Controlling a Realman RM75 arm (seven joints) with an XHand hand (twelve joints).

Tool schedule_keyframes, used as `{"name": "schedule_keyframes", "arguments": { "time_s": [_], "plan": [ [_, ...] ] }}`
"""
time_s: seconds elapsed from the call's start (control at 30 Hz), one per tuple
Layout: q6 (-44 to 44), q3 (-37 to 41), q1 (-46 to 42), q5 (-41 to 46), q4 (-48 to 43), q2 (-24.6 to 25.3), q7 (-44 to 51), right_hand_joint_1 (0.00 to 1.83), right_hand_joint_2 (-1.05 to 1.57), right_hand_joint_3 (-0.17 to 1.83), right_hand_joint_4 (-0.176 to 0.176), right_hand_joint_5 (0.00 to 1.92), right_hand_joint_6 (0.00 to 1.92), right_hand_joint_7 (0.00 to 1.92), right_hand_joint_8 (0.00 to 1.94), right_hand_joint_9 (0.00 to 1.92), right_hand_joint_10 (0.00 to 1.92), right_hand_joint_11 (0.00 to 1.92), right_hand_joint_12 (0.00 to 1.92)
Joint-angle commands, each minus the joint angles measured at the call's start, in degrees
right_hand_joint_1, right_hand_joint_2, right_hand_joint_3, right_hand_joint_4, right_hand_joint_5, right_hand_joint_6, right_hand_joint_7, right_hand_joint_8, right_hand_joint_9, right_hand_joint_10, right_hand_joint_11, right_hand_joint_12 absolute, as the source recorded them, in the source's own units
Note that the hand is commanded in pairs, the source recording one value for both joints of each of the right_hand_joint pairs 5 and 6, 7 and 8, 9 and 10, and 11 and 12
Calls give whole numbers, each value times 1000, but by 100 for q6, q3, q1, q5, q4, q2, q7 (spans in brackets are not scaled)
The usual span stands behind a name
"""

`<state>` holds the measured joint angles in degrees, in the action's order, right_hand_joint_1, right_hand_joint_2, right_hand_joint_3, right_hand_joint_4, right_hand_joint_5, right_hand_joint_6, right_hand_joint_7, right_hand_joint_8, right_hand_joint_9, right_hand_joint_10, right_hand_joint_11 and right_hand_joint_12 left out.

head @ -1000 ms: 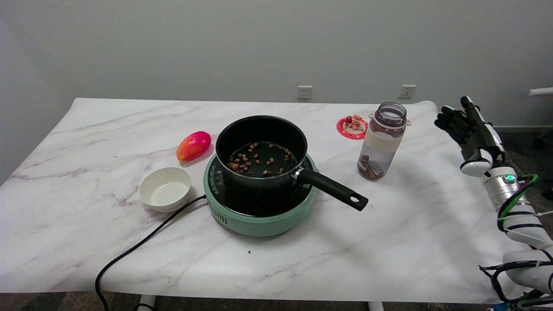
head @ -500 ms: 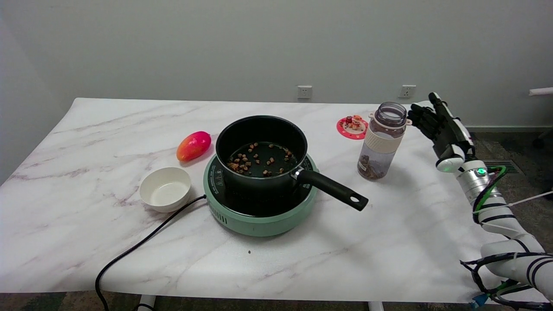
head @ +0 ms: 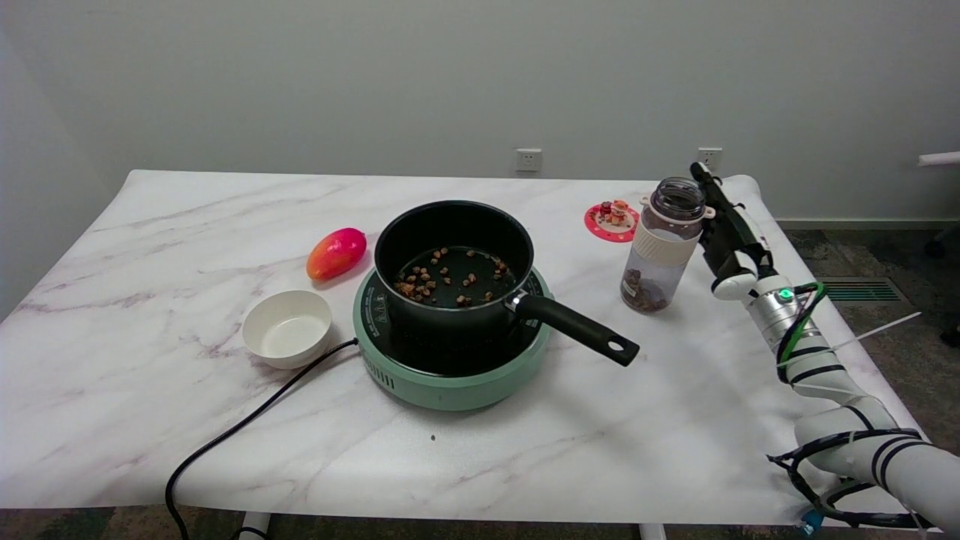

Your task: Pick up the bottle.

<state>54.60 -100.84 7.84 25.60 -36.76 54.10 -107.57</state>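
Observation:
The bottle [head: 663, 244] stands upright on the marble table [head: 675, 390], right of the pan. It is clear and lidless, with a cream band around its middle and brown bits at the bottom. My right hand [head: 726, 232] is open and hangs just to the bottle's right, palm turned toward it. Whether the fingers touch the bottle's far side is hidden; nothing is held.
A black pan [head: 456, 264] with brown bits sits on a green hotplate [head: 450, 352]; its handle [head: 581, 327] points to the front right, passing in front of the bottle. A red coaster [head: 611, 218] with small figures lies behind the bottle. A white bowl [head: 287, 327] and a mango [head: 336, 253] lie left.
My right hand has swept leftward from beyond the table's right edge to right beside the bottle. The bottle and everything else stayed put.

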Motion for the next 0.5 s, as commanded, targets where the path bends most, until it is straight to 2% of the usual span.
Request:
{"name": "schedule_keyframes", "arguments": {
  "time_s": [0.03,0.5],
  "plan": [
    [-102,-234,227,-224,-69,341,25,1197,-1006,888,0,4,4,389,389,386,386,383,383],
    [-176,-201,228,-224,-93,341,33,1252,-879,797,0,29,29,415,415,400,400,385,385]
  ]
}}
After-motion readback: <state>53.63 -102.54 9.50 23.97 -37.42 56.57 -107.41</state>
